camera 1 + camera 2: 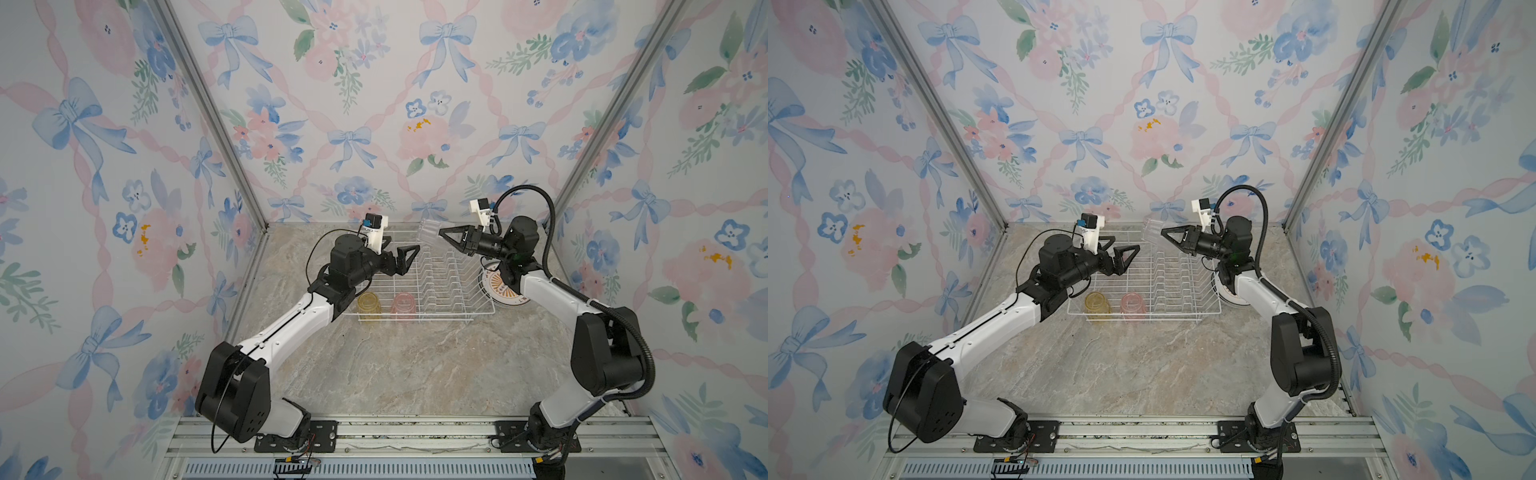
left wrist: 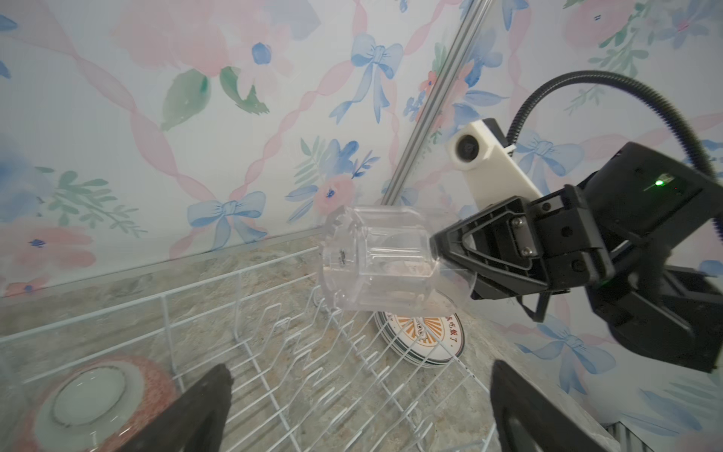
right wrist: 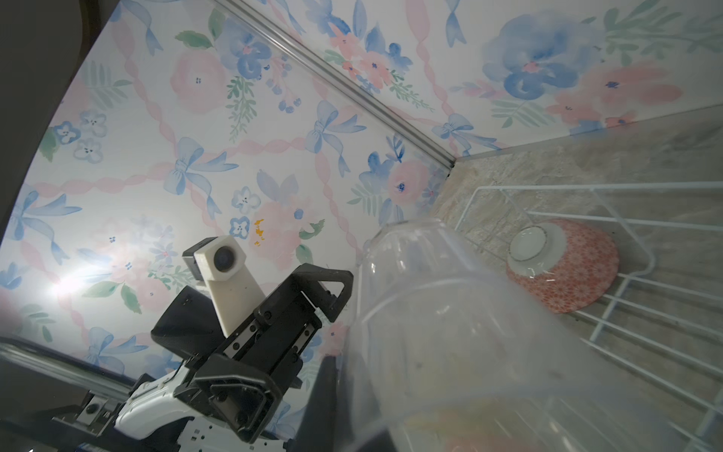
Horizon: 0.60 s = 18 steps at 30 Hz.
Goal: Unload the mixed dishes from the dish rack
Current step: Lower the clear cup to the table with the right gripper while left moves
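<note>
In both top views the nearest thing is the bare marble-patterned stone desk (image 1: 395,365). Beyond it sits the large white wire dish rack (image 1: 415,320), a rectangular basket with a row of upright prongs (image 1: 440,278) running through its middle. At its 6 o'clock edge two translucent plastic cups stand mouth-down side by side: the yellow tumbler (image 1: 369,306) toward 7 o'clock and the pink tumbler (image 1: 403,306) just beside it.

At the rack's 3 o'clock, on the desk just outside the wire wall, lies a stack of round white plates (image 1: 500,291). The top one has an orange sunburst design, and the right arm partly hides the stack.

The left tool (image 1: 397,249) hovers over the rack's 9 o'clock side. Its black triangular fingers (image 2: 203,411) are spread wide and hold nothing. Toward the rack's 10 o'clock corner the wrist views show an upturned red-pink floral bowl (image 3: 563,270) with a white foot ring, resting on the wires.

Farthest back, over the rack's 12 o'clock edge, the right tool (image 1: 442,235) is clamped on the rim of a faceted clear tumbler (image 1: 430,232). The cup hangs on its side in the air with its base pointing toward 9 o'clock.
</note>
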Motion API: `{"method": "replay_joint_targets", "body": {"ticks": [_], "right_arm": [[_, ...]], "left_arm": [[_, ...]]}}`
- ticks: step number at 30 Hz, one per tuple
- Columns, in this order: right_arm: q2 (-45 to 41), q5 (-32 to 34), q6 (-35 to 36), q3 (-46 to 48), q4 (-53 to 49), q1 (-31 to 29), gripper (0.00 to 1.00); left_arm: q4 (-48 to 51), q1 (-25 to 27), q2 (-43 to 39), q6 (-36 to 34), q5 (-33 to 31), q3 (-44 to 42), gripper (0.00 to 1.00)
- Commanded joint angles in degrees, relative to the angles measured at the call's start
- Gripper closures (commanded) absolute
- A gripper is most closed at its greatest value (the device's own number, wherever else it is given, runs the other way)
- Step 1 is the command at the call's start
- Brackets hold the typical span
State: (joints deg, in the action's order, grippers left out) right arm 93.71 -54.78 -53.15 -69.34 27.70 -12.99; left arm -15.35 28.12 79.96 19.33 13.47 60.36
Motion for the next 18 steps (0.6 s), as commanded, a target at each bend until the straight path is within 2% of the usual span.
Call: {"method": "replay_joint_targets", "body": {"ticks": [1, 2, 4, 7, 10, 13, 18], "right_arm": [[-6.9, 13.7, 31.6, -7.2, -38.8, -2.4, 1.0], [-8.3, 18.7, 36.1, -8.1, -45.2, -3.5, 1.0], [-11.4, 25.7, 40.6, -8.2, -51.8, -4.9, 1.0], [-16.1, 36.1, 45.7, -7.6, -61.2, -7.7, 1.0], [-20.5, 48.1, 50.0, -8.2, -70.9, -13.7, 1.0], [-24.3, 56.9, 50.8, -8.6, -79.1, -19.6, 1.0], [-29.3, 66.6, 47.4, -7.2, -89.7, -29.0, 1.0]], "left_arm": [[11.9, 0.0, -2.1, -7.2, -9.9, -1.2, 0.02], [13.5, 0.1, -2.7, -7.7, -11.3, -1.2, 0.02], [14.7, 0.2, -3.7, -8.5, -13.4, -2.1, 0.02], [14.7, 0.2, -5.3, -9.4, -15.1, -4.1, 0.02], [14.7, 0.2, -6.0, -10.5, -16.3, -5.1, 0.02], [14.9, 0.1, -6.8, -10.9, -17.7, -6.0, 0.02], [16.6, -0.3, -7.3, -11.0, -20.6, -6.6, 0.02]]}}
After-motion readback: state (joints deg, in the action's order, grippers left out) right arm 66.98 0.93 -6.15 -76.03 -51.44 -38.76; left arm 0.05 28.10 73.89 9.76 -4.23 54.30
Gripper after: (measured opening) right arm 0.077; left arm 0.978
